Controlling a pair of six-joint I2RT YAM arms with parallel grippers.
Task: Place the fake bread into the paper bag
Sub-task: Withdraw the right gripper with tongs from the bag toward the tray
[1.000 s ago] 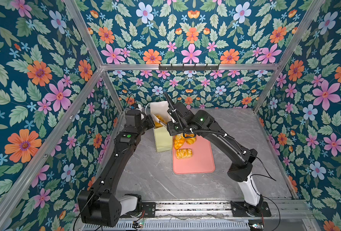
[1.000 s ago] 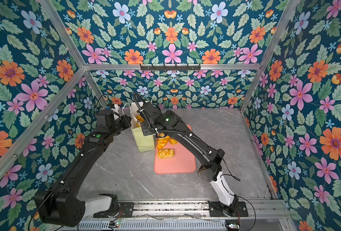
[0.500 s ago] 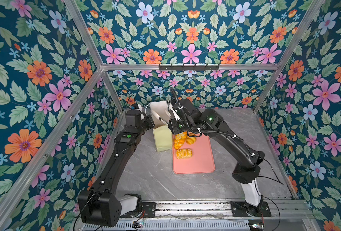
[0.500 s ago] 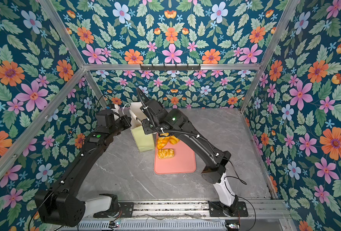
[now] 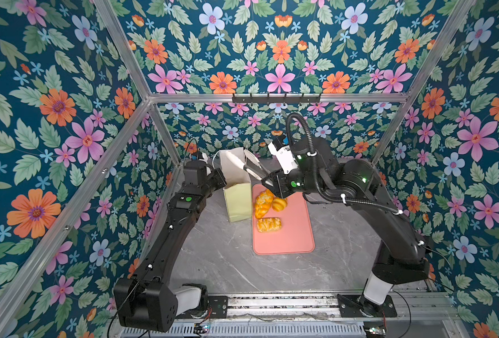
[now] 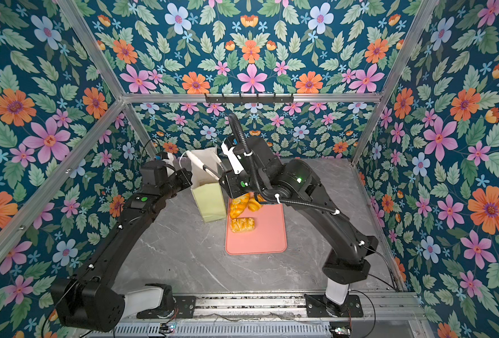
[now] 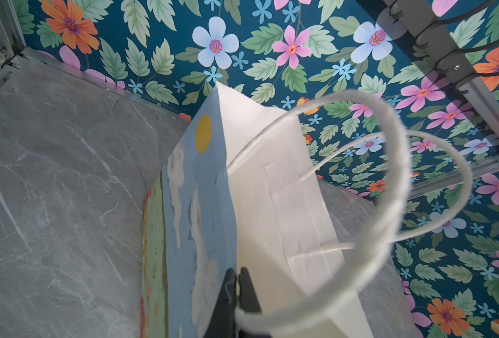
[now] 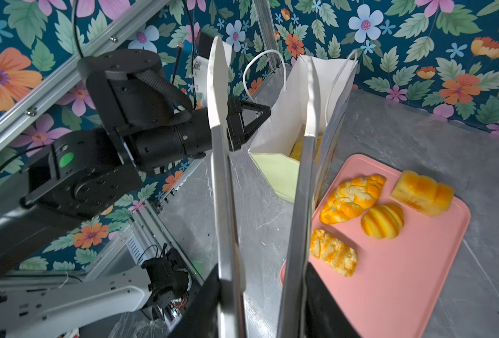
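The pale green paper bag (image 5: 238, 202) (image 6: 210, 202) stands upright beside the pink tray. My left gripper (image 7: 236, 270) (image 5: 221, 178) is shut on the rim of the paper bag (image 7: 271, 204), holding its mouth open. My right gripper (image 8: 261, 275) (image 5: 271, 184) is shut on a pair of metal tongs (image 8: 223, 190). The tongs' white tips (image 8: 312, 87) are spread and empty above the bag mouth (image 8: 286, 117). Something yellow (image 8: 296, 149) shows inside the bag. Several fake bread pieces lie on the tray, among them a braided loaf (image 8: 352, 194), a round roll (image 8: 383, 221) and a flaky pastry (image 8: 333, 253) (image 5: 268, 224).
The pink tray (image 5: 289, 240) (image 6: 260, 240) (image 8: 403, 278) lies flat on the grey marble table (image 5: 219, 257), right of the bag. Floral walls and aluminium frame posts close in the left, back and right. A hook rail (image 5: 276, 98) hangs on the back wall.
My right arm has drawn back to the right and upward, lifting the tongs out of the bag mouth. The left gripper has kept its hold on the bag rim.
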